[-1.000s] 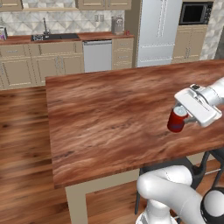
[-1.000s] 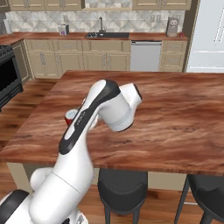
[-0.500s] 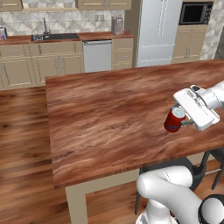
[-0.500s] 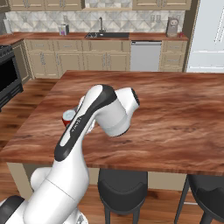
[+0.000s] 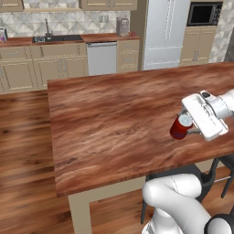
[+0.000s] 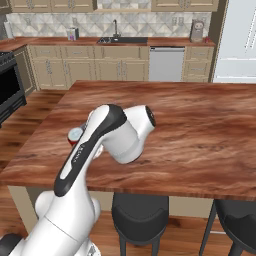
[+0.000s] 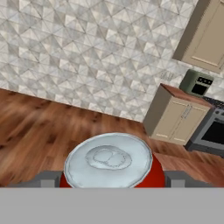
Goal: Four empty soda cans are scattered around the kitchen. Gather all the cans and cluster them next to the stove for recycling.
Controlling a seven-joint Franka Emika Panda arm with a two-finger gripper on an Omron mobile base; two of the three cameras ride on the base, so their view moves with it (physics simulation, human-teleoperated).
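Note:
A red soda can [image 5: 179, 129] with a silver top hangs tilted high in the air, well clear of the wooden island [image 5: 114, 119] top. My gripper [image 5: 186, 128] is shut on it from the right. The hand view looks down on the can's silver lid [image 7: 108, 158], with one dark fingertip [image 7: 43, 179] on each side of the red body. In the right base view my own arm hides most of the can [image 6: 74, 135]. The stove [image 6: 9, 90] stands at the far left wall, and its oven front [image 7: 211, 133] shows in the hand view.
Black stools [image 6: 140, 217] stand under the island's near edge. Along the back wall run beige cabinets, a sink [image 5: 57, 39], a dishwasher [image 5: 101, 58] and a white fridge [image 5: 167, 32]. Wood floor lies left of the island.
The gripper has carried the can a little to the left over the island, and the arm's elbow has swung left with it. The grip is unchanged.

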